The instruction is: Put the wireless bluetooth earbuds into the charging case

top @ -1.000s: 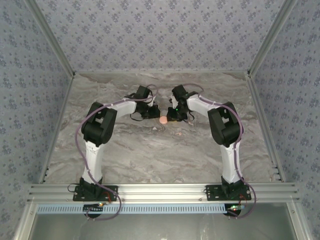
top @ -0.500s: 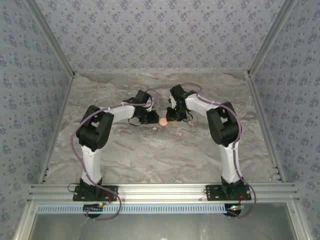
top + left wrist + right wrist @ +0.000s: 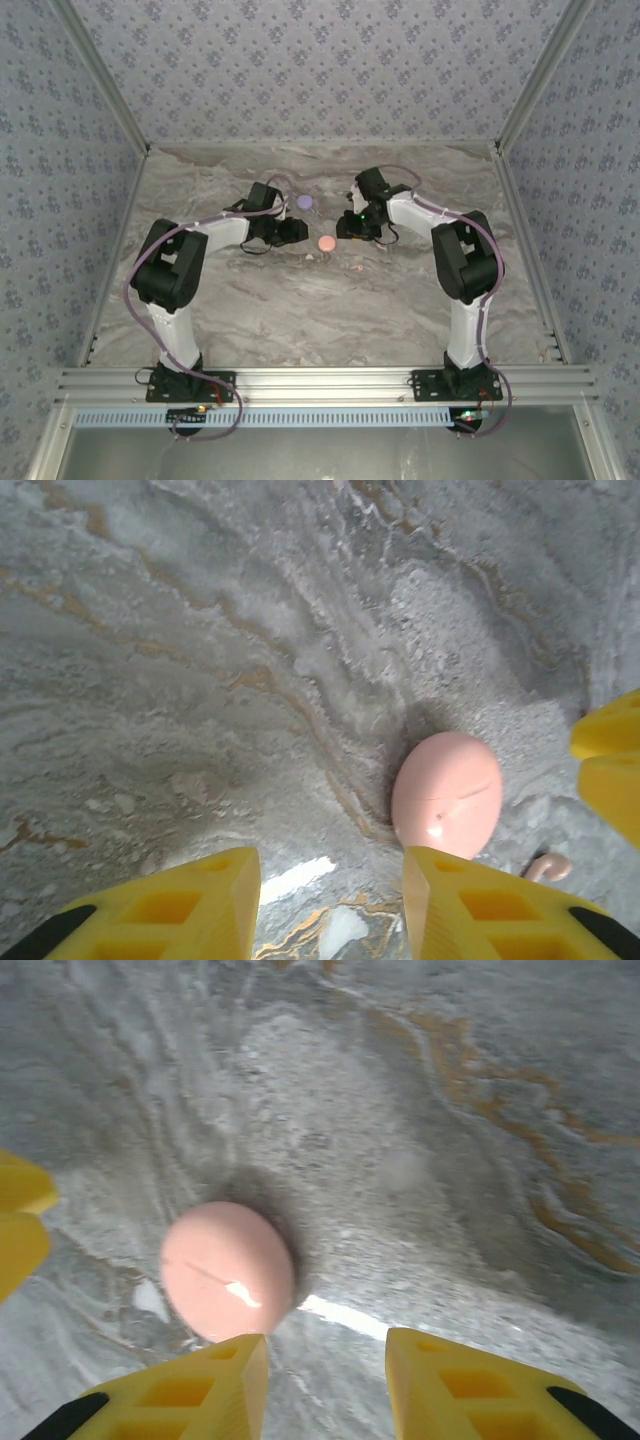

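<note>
Insertion not started.
1 tiny pink earbud point(image 3: 548, 866) is seen beside shut round pink plastic case point(image 3: 446, 792); left gripper point(image 3: 330, 900), right gripper point(image 3: 325, 1380) are parted, empty.

- No words, numbers or signs can be read anywhere.
- The pink round case point(image 3: 446, 792) on the surface point(image 3: 300, 300) has a plain shell.
- The walls point(image 3: 320, 70) carry only small flower shapes.
</note>
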Robot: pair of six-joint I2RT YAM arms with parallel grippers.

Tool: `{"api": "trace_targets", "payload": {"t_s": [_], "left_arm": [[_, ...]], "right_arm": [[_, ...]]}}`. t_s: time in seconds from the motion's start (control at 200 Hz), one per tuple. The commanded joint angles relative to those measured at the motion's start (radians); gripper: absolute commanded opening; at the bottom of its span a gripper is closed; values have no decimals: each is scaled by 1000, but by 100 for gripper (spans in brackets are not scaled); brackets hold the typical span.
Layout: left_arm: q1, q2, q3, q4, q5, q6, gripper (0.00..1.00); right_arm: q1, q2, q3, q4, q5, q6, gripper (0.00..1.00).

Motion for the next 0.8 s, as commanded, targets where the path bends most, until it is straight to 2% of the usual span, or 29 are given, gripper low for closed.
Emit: {"api": "trace_targets", "payload": {"t_s": [0.0, 0.14, 0.795], "left_arm": [[-5, 21, -4, 86, 89, -31, 43], [-5, 47, -3, 115, 129, -47, 43], [-41, 136, 57, 72, 184, -36, 44]], "right_arm": [[3, -8, -27, 62, -97, 49, 38], [5, 24, -17, 74, -119, 67, 37], [-2, 94, -24, 98, -122, 88, 24]]}}
